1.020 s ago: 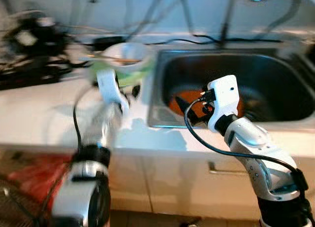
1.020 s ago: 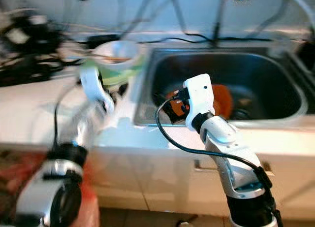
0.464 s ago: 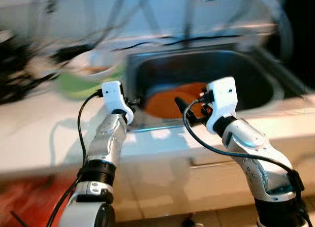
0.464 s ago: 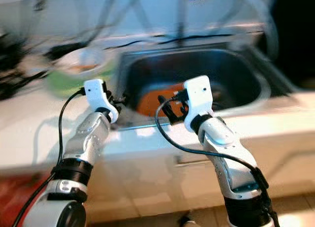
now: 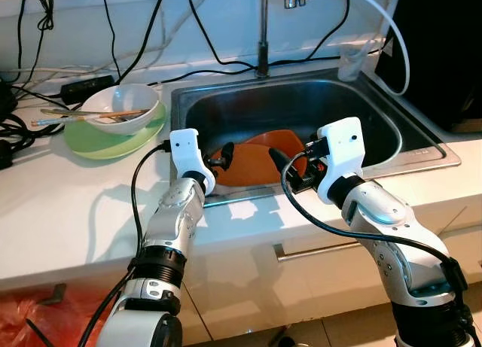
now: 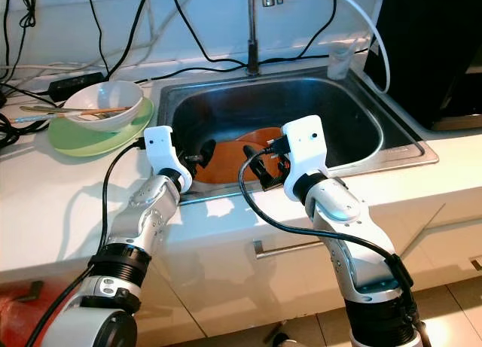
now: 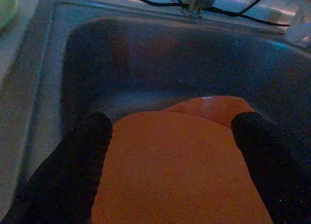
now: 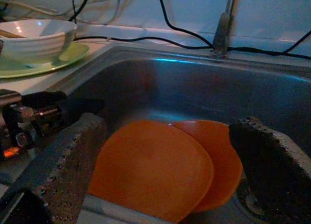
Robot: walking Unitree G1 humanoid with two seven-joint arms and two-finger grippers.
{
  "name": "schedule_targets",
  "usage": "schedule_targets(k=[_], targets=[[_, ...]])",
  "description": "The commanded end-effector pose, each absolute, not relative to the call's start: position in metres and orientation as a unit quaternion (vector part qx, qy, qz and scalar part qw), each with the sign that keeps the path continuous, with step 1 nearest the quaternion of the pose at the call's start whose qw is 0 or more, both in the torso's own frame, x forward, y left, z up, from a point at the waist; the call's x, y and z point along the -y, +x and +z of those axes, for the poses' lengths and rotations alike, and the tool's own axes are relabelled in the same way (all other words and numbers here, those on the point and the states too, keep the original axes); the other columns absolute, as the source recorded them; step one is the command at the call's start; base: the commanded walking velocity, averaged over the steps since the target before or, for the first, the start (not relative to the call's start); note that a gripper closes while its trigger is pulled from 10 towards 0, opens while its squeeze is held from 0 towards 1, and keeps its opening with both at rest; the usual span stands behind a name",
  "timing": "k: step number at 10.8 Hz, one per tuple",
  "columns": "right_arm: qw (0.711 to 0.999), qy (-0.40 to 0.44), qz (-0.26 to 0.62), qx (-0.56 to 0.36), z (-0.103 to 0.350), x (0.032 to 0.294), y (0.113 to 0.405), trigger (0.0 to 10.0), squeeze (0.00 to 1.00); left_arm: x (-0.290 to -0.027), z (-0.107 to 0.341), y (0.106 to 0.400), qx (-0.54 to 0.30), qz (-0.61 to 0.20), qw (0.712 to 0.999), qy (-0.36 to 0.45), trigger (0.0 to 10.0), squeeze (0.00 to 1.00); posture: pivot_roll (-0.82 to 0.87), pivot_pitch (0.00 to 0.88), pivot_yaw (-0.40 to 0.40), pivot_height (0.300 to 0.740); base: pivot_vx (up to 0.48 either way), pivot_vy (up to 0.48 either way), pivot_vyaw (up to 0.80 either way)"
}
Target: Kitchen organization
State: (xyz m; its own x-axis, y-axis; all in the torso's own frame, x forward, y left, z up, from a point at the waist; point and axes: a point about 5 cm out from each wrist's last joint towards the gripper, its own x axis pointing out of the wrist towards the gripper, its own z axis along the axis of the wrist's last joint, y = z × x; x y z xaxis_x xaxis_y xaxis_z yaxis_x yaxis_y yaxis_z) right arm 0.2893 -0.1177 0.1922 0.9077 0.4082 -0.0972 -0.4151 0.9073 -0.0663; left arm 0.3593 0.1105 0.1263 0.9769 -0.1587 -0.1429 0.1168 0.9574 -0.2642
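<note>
Two orange plates lie overlapping in the steel sink: the larger front plate and a second plate behind it. My left gripper hangs open over the sink's front-left corner, its fingers spread either side of the front plate without touching it. My right gripper is open above the sink's front edge, and its view looks down on both plates. A white bowl with chopsticks sits on a green plate on the counter to the left.
A faucet rises behind the sink, with a white hose and a clear cup at the back right. Black cables and a power strip crowd the counter's back left. Cabinet handle below; red bag on the floor.
The head camera has swung and the blur has cleared. My left gripper moved right from beside the bowl to the sink's front-left corner. My right gripper moved right over the sink.
</note>
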Motion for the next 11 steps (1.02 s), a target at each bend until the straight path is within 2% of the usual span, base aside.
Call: schedule_targets(k=[1,3,8,11], targets=[[0.975,-0.046,0.217,-0.031,0.1959,0.1147,0.2900,10.0,0.00,-0.1192,0.1219,0.3599,-0.095,-0.051,0.987,-0.116,10.0,0.00,-0.12,0.000,0.066,0.740,0.000,0.000,0.00],[0.975,-0.045,0.218,-0.030,0.1960,0.1134,0.2901,10.0,0.00,-0.1186,0.1248,0.3612,-0.095,-0.051,0.987,-0.120,10.0,0.00,-0.12,0.000,0.067,0.740,0.000,0.000,0.00],[0.975,-0.043,0.215,-0.030,0.1962,0.1143,0.2897,10.0,0.00,-0.1210,0.1229,0.3614,-0.105,-0.044,0.986,-0.119,10.0,0.00,-0.12,0.000,0.078,0.740,0.000,-0.441,0.00],[0.974,-0.042,0.220,-0.028,0.1963,0.1133,0.2897,10.0,0.00,-0.1231,0.1247,0.3623,-0.101,-0.039,0.986,-0.124,10.0,0.00,-0.12,0.000,0.079,0.740,0.000,0.000,0.00]])
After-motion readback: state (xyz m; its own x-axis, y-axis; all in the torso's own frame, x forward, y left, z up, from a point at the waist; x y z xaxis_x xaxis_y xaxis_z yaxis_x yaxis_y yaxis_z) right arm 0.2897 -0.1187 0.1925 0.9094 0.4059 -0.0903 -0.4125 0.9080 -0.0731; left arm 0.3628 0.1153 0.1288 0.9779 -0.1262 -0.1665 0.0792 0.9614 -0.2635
